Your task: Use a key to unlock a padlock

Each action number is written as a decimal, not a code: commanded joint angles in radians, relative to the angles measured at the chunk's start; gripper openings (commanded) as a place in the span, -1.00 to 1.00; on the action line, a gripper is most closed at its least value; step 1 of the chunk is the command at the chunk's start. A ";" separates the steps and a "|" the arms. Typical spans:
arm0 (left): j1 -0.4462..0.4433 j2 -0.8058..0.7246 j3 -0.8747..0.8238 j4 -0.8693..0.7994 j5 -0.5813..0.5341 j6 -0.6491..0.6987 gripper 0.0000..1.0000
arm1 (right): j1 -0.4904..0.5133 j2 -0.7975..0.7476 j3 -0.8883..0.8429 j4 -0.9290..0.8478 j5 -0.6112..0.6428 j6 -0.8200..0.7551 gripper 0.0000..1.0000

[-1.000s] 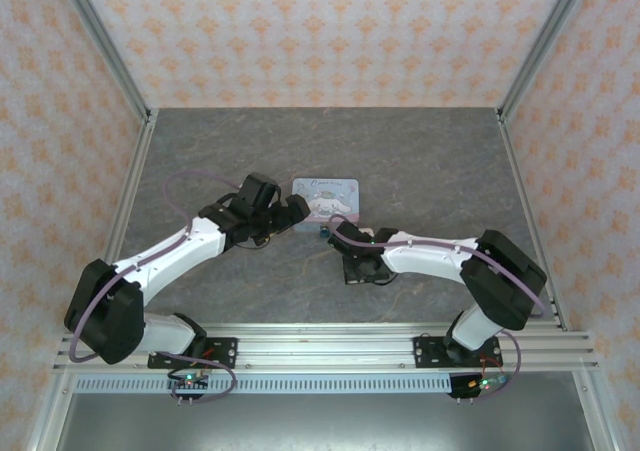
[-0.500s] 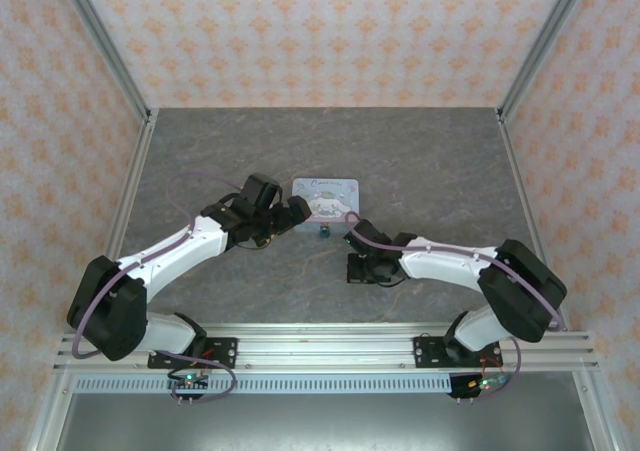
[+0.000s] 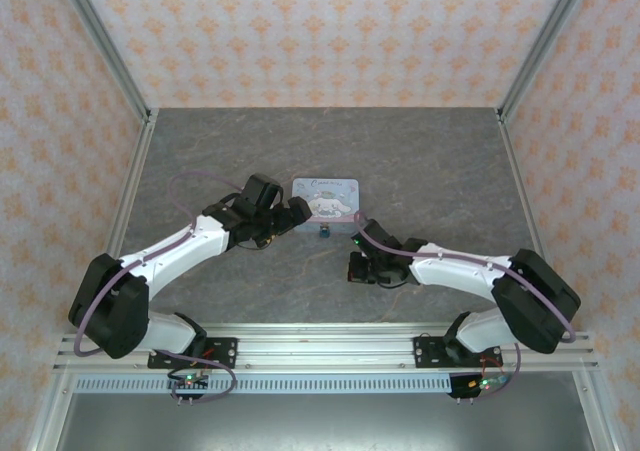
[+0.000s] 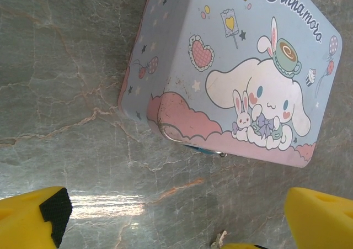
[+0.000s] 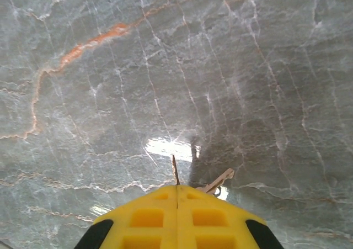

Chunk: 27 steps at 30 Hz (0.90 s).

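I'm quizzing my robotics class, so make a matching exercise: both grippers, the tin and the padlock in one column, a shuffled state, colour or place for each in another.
1. left gripper
2. right gripper
3. tin
4. padlock

A. shut on the key
B. pastel blue, cartoon print
C. open, near the tin
D. small, dark, by the tin's near edge

Pairs: 1-C, 2-A, 3-B, 4-D.
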 commanded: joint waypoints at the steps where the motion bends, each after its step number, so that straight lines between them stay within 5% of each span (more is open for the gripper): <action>1: -0.006 0.011 0.013 0.015 0.013 0.002 1.00 | -0.010 -0.014 -0.006 0.032 -0.004 0.011 -1.00; 12: -0.008 0.024 0.014 0.025 0.034 0.001 1.00 | -0.025 0.007 -0.024 0.114 -0.049 0.012 -1.00; 27: -0.011 0.068 0.014 0.136 0.240 0.042 0.89 | -0.095 -0.061 -0.071 0.296 -0.236 -0.005 -1.00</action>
